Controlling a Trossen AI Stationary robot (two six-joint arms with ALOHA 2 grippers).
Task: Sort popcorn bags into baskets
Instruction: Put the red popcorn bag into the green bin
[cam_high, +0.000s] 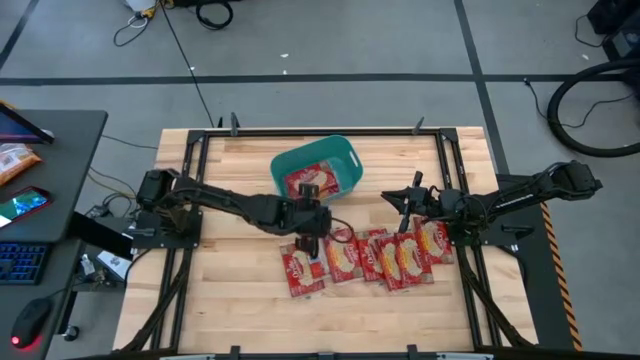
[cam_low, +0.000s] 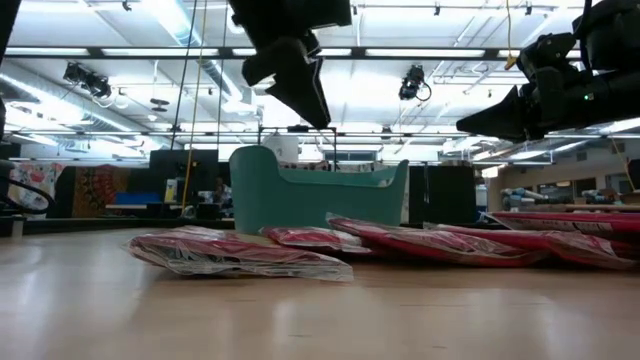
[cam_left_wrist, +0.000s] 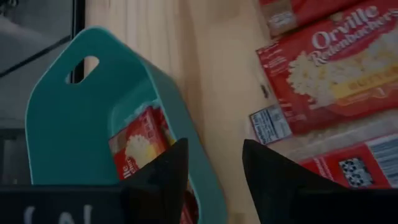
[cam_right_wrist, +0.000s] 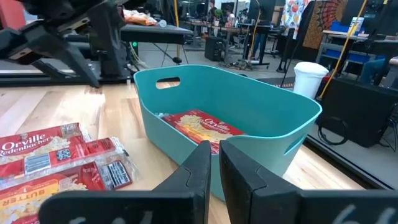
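Observation:
A teal basket stands at the table's far middle with one red popcorn bag lying flat inside it, also seen in the right wrist view. Several more popcorn bags lie flat in a row on the wood, nearer the front edge, from the middle toward the right. My left gripper hangs open and empty above the table between the basket's near wall and the row, slanting down. My right gripper waits shut and level to the right of the basket, pointing at it.
A dark desk with a keyboard, a mouse and a phone stands left of the table. Black frame rails run along the table's sides. Bare wood lies at the front left. A white cup stands beyond the table.

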